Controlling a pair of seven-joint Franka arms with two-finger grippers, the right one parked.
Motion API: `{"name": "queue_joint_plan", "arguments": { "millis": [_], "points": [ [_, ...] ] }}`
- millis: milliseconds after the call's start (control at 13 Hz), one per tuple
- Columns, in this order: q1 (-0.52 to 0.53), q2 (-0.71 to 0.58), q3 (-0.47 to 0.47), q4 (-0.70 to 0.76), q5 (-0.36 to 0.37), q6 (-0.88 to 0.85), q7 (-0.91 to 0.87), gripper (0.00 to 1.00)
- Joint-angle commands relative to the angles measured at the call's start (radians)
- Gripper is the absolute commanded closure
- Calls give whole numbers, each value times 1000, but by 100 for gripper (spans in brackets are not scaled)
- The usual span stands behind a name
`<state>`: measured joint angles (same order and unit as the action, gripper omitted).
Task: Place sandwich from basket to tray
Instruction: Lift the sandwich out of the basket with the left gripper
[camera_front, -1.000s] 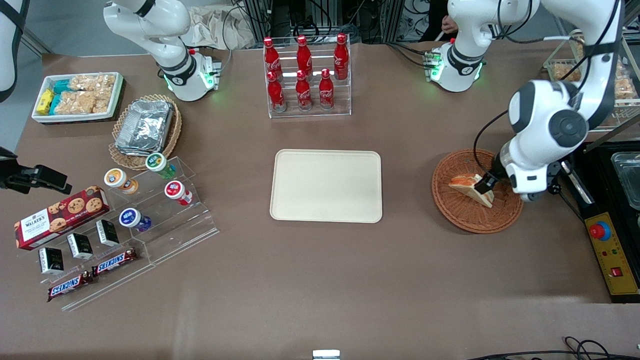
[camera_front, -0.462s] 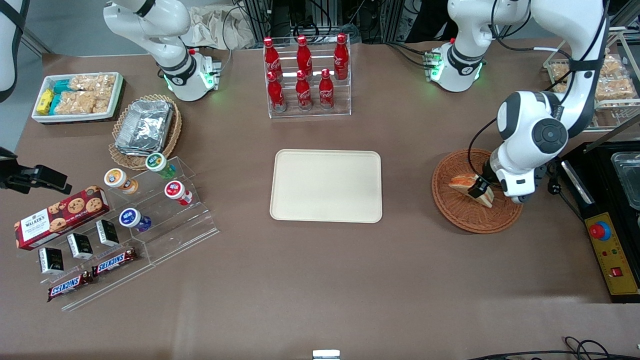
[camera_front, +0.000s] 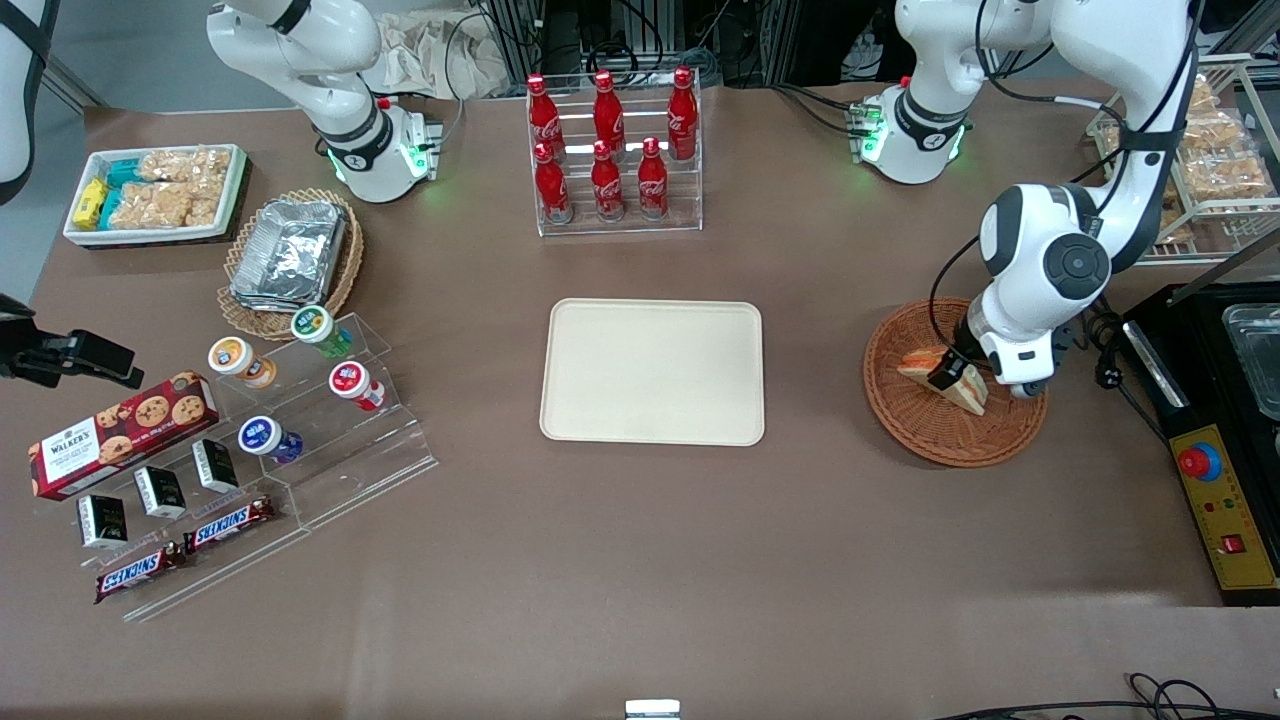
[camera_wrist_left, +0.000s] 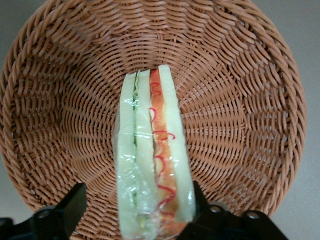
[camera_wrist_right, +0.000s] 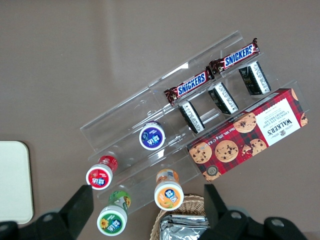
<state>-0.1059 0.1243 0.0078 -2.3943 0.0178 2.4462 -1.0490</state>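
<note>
Brown tabletop, pretty loaded: cream tray dead center, wicker basket toward the working arm's end with the gripper down in it, cola bottle rack farther back, clear snack stand toward the parked arm's end.

Counts, front view: 6 red cola bottles in clear rack, top centre. 4 small lidded cups on acrylic stand at frame's left w/ 2 Snickers bars, 3 small black packs, 1 Walkers cookie box. 1 sandwich, 1 tray, centre, 2 baskets, one either side. 1 gripper over the sandwich in the basket.
</note>
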Motion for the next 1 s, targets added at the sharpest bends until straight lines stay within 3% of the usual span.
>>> {"name": "queue_joint_plan", "arguments": {
  "millis": [0, 231, 538, 923],
  "points": [
    [-3, -12, 7, 13, 8, 5, -40, 88],
    [-3, -54, 6, 90, 19, -86, -42, 95],
    [-12, -35, 0, 419, 63, -510, 24, 96],
    [-15, -17, -6, 719, 63, -803, 251, 95]
  ]
}}
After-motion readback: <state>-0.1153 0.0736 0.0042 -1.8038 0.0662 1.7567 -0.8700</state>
